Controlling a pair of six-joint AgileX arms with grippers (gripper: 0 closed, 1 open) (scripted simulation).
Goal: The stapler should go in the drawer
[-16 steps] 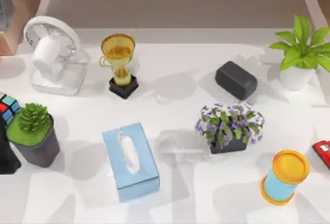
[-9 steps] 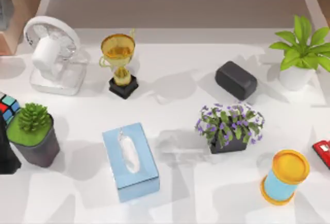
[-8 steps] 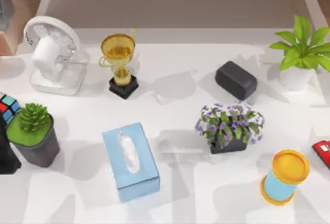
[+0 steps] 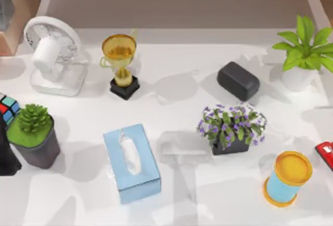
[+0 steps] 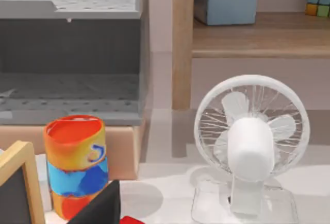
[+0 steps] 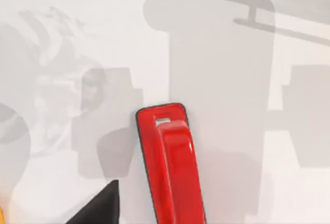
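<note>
Listing the stapler (image 4: 325, 153) flat at the table's (image 4: 177, 85) right edge beside the yellow-lidded can (image 4: 287, 178), we judge it unheld, awaiting pickup, and cannot tell either gripper's state; the drawer stays unidentified.

L wrist view: black wedge-shaped gripper (image 5: 98, 206) tip, matte, lower left of frame | R wrist view: black pointed gripper (image 6: 100, 208) tip, plain, lower left | no markings seen
</note>
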